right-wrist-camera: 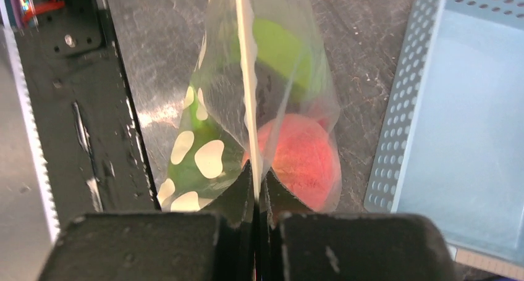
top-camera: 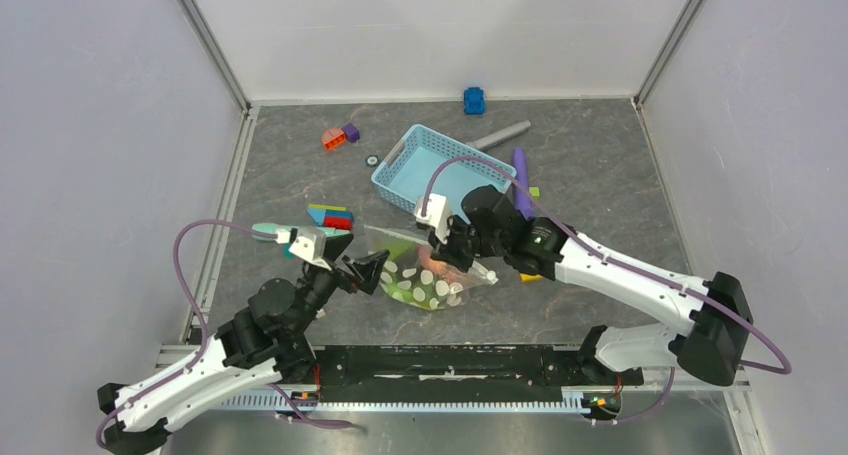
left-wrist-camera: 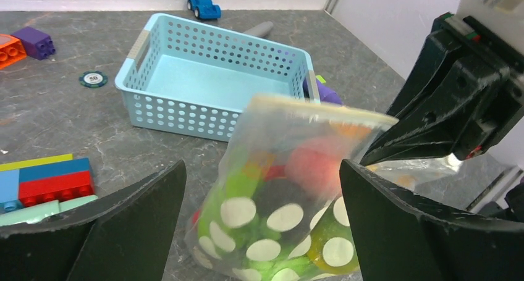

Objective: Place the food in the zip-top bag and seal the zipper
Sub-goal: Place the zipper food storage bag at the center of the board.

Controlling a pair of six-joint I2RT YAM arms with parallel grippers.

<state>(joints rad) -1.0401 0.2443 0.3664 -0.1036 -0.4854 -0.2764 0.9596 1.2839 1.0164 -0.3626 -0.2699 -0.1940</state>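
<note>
**Top view.** The bag [top-camera: 432,280] hangs from the right claw between the two arms, just in front of the basket [top-camera: 418,167]. The left claw [top-camera: 358,260] stands at the bag's left end with its jaws apart, gripping nothing. The right claw [top-camera: 447,257] sits over the bag's right part, jaws together. A purple stick [top-camera: 520,180] lies beside the basket's right wall. A stack of blocks [top-camera: 330,216] lies left of the bag, and a toy car [top-camera: 474,100] stands near the back wall.

**Left wrist view.** The jaws stand wide, one on each side of the bag, and neither touches it. The bag is raised, with its mouth edge uppermost and tilted down to the right. The zipper [left-wrist-camera: 321,112] runs along that edge. The right claw pinches the bag partway along the zipper. The food [left-wrist-camera: 312,160] is inside the bag: pink, green, red, orange and dark pieces show through the dotted film.

**Right wrist view.** The jaws are pressed together on the zipper, which runs edge-on straight away from the fingertips. Whether the strip is sealed along its full length cannot be told. A pink piece and green pieces show inside the bag below the strip. The basket is at the right, apart from the bag.
</note>
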